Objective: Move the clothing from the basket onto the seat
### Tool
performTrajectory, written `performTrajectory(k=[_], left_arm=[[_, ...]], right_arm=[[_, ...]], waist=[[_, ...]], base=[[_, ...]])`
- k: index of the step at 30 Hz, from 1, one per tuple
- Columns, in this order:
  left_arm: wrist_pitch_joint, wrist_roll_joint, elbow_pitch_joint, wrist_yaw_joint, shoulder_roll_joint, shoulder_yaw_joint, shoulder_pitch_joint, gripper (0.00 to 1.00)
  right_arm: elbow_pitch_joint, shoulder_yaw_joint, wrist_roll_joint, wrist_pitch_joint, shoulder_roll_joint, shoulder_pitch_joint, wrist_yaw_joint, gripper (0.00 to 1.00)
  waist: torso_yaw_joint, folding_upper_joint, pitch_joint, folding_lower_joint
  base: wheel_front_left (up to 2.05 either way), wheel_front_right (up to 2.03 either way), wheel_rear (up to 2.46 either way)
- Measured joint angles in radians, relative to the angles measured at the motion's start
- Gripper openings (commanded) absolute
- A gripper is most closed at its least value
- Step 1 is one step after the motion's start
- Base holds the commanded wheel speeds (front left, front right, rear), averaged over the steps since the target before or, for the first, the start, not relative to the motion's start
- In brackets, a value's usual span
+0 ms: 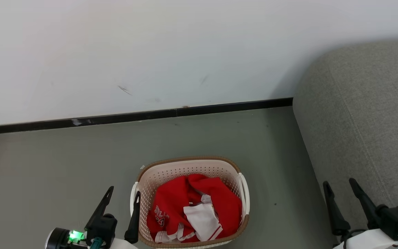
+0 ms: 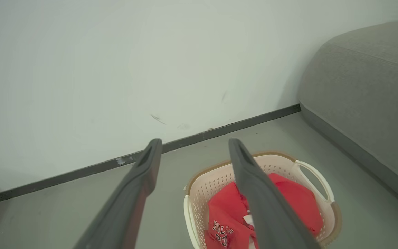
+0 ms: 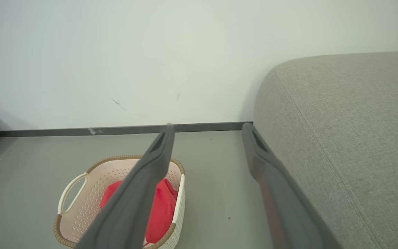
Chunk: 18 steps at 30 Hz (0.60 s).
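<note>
Beside the wall (image 1: 150,52), on the grey floor (image 1: 64,162), stands the basket (image 1: 188,160). All of the clothing (image 1: 171,204) lies inside it, a crumpled red heap with white trim and a white lining turned up near the basket's front. White lettering and a number show on the part nearest the basket's left side.

The left gripper (image 1: 124,191) is just left of the basket. Its two dark fingers are spread wide apart and hold nothing. In the head view its inner finger crosses the basket's white left handle (image 1: 133,197), and whether they touch cannot be told. In the left wrist view that finger lies across the red heap.

The right gripper (image 1: 339,182) is well to the right of the basket, in front of the sofa's rounded edge, equally wide open and empty.

The sofa (image 1: 365,121) stands right of the basket, with a strip of bare floor between them. A black skirting board (image 1: 219,109) runs along the foot of the wall behind the basket and ends at the sofa.
</note>
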Motion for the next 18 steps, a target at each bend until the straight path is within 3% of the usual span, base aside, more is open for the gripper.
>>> performTrajectory(k=[18], left_arm=[[0.0, 0.098, 0.163, -0.041, -0.001, -0.095, -0.163, 1.0]], right_arm=[[-0.094, -0.043, 0.028, 0.0, 0.001, -0.014, 0.0, 1.0]], waist=[[-0.036, 0.0, 0.145, -0.0001]], base=[[0.0, 0.0, 0.0]])
